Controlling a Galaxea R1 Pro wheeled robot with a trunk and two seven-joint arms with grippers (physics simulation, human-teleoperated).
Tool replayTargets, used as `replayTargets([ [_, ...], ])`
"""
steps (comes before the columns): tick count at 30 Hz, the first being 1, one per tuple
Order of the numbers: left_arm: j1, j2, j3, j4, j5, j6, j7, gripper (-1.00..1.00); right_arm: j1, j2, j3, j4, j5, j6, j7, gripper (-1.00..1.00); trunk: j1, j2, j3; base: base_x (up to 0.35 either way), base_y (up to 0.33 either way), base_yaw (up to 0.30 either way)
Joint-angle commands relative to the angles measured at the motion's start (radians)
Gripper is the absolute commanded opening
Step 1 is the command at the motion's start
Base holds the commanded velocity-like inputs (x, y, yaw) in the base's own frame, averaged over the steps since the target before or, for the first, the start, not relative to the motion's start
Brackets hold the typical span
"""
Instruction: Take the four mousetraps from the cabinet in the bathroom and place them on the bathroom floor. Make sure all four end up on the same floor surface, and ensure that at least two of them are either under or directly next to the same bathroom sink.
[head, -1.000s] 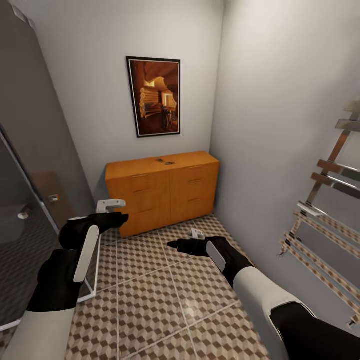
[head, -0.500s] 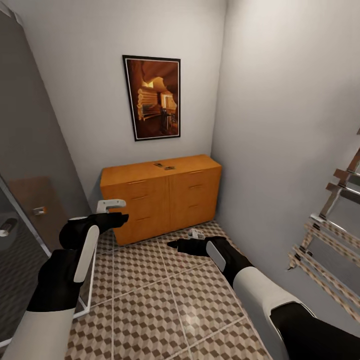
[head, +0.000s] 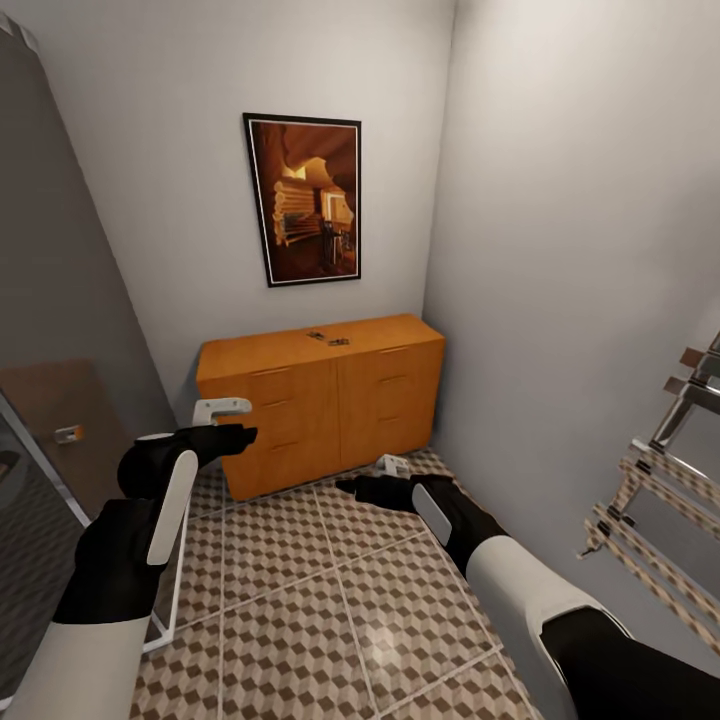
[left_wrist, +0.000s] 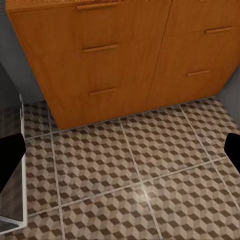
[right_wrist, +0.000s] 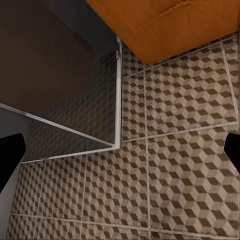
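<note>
Head view: facing a corner of the bathroom, with the cabinet (head: 322, 402) against the back wall under a framed picture (head: 305, 200). Two small dark mousetraps (head: 329, 338) lying on the cabinet's flat top, near its middle and close to the wall; too small to make out more. Patterned floor (head: 330, 620) running from the cabinet's foot toward the camera. Left gripper (head: 222, 425) held out level above the floor in front of the cabinet's left drawers, a white bracket above its black fingers, touching nothing. Right gripper (head: 375, 480) reaching low over the tiles before the cabinet's right half, empty. Towel rail (head: 660, 480) on the right wall, glass shower screen (head: 60, 480) at the left.

Left wrist view: cabinet drawers (left_wrist: 125, 55) with slot handles ahead, floor (left_wrist: 130, 180) below; black fingertips (left_wrist: 10, 150) at the two picture edges, jaws spread wide with nothing between them.

Right wrist view: tiles (right_wrist: 170, 165), the cabinet's lower corner (right_wrist: 170, 25) and the screen's white frame (right_wrist: 118, 95); black fingertips (right_wrist: 10, 150) again far apart, jaws wide open and empty.
</note>
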Motion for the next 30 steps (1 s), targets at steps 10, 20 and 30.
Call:
replayTargets([
  [10, -0.001, 0.002, -0.002, -0.003, 0.01, 0.003, 0.011, 1.0, 0.012, 0.0, 0.001, -0.012, -0.002, -0.082, -0.001, 1.0, 0.001, -0.002, -0.001, 0.016, 0.0, 0.0],
  [20, -0.001, 0.002, 0.0, -0.004, 0.011, 0.003, 0.01, 1.0, 0.033, 0.0, 0.025, -0.087, -0.003, -0.085, -0.006, 1.0, 0.001, -0.002, -0.001, 0.004, 0.0, 0.0],
  [30, -0.039, -0.002, 0.0, -0.004, 0.014, 0.003, 0.008, 1.0, 0.045, 0.0, 0.098, -0.278, -0.001, 0.084, -0.027, 1.0, 0.001, -0.002, -0.001, 0.0, 0.0, 0.0],
])
